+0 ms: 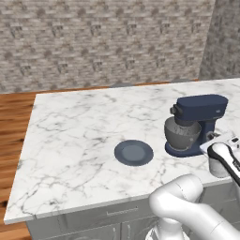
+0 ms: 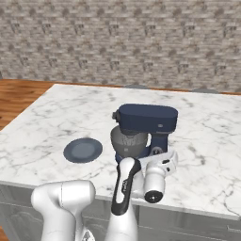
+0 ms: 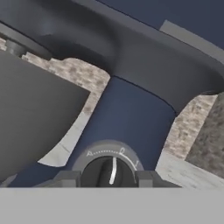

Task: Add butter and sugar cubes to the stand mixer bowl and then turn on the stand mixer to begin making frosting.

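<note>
The navy-blue stand mixer (image 1: 199, 112) stands on the marble counter with its head down over the grey stand mixer bowl (image 1: 182, 135). In the hand view my gripper (image 3: 108, 177) is at the mixer's column (image 3: 127, 127). Its two fingertips (image 3: 65, 177) press on either side of the small black side knob (image 3: 112, 170), whose pointer stands upright on the dial. The bowl's grey wall (image 3: 35, 109) is at the left there. In the right base view my white hand reaches in against the mixer (image 2: 148, 117) from the front right. The butter and sugar cubes are out of view.
A flat dark blue-grey plate (image 1: 133, 153) lies bare on the counter, left of the mixer. The marble counter (image 1: 75, 131) stretches wide to the left and behind. A brick wall runs along the back, and wooden floor shows at the far left.
</note>
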Controlling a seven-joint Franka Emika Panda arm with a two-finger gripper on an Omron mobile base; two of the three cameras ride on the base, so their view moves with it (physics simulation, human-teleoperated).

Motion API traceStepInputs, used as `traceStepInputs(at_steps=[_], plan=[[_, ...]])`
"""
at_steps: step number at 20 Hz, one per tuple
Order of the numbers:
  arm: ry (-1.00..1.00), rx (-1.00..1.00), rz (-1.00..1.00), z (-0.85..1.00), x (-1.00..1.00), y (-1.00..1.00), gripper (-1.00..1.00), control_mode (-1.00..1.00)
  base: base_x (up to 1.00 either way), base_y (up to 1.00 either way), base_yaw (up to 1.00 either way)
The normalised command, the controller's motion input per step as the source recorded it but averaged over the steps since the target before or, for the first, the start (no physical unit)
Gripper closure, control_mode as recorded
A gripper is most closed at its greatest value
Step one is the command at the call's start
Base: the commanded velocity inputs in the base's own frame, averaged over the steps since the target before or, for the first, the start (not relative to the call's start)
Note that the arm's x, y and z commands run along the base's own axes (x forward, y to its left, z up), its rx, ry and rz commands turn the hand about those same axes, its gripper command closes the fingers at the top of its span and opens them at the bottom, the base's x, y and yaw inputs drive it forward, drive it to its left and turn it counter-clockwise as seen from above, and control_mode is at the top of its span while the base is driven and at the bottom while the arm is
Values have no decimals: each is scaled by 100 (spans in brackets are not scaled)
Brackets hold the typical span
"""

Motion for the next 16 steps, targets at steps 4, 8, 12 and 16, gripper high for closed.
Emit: traceStepInputs(at_steps=[4, 8, 12, 16], plan=[[0, 32, 0, 4, 0, 0, 100, -100, 0, 0, 0], [1, 32, -2, 9, 0, 0, 100, -100, 0, 0, 0], [3, 31, -1, 6, 0, 0, 100, -100, 0, 0, 0], [2, 31, 0, 8, 0, 0, 100, -100, 0, 0, 0]])
